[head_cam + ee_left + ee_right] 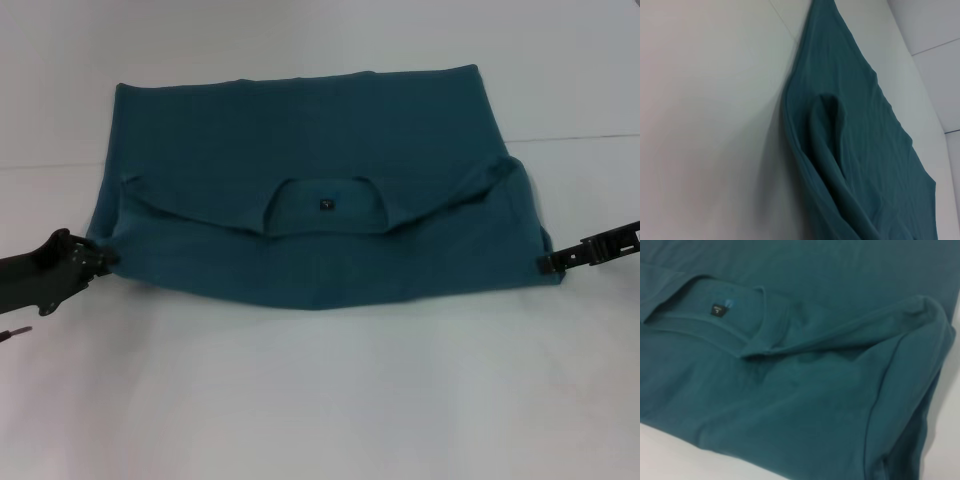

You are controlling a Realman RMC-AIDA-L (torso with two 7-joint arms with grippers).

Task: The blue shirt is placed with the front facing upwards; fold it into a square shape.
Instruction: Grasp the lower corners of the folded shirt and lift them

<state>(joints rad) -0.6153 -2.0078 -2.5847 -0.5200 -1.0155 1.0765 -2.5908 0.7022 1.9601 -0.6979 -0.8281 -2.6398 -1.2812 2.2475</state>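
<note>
A plain white table (320, 400) fills the room's view. On it lies the dark teal-blue cotton shirt (300, 200), folded over, its small dark neck label (326, 204) showing at the middle. The black left gripper (98, 258) sits at the shirt's left edge and the black right gripper (545, 262) at its right edge; the left pinches the cloth; whether the right does too, I cannot tell.

Folded blue shirt (300, 200) with an end effector at each side.

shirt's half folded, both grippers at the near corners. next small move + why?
Probably close the right gripper on its corner, if it hasn't pinched it already, while the left keeps its hold. The blue shirt already lies doubled on the table, collar and neck label showing, near edge lifted at the left corner. The left gripper and right gripper sit at its near corners; the left one holds the cloth, but whether the right one does, I cannot tell.
</note>
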